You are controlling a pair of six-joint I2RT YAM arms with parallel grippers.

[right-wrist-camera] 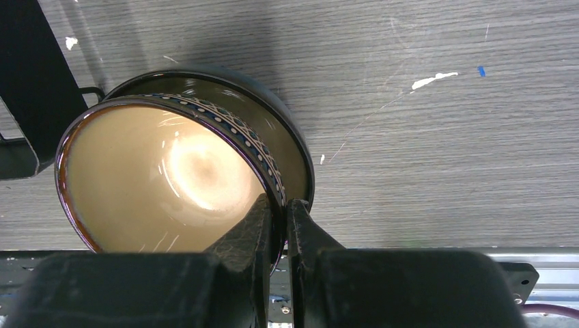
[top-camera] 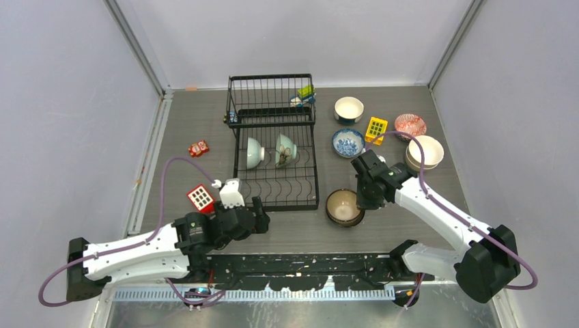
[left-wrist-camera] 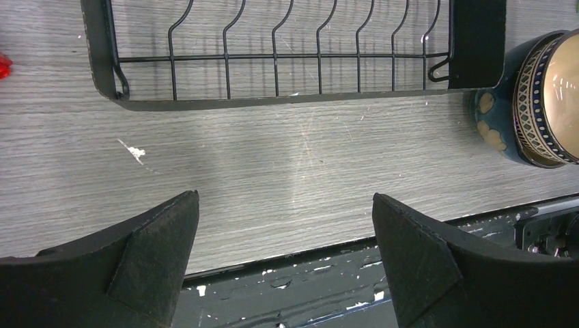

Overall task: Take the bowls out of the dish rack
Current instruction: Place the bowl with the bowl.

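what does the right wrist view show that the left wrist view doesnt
Only right wrist: the right gripper pinching the rim of the cream-lined, pattern-banded ceramic bowl, most of its inside visible. Only left wrist: the open left gripper and the front tines of the black wire dish rack. Both: that bowl, a rack corner, the grey wood-grain table.

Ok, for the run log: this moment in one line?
right end effector: shut on brown bowl | left end effector: open | dish rack: two bowls
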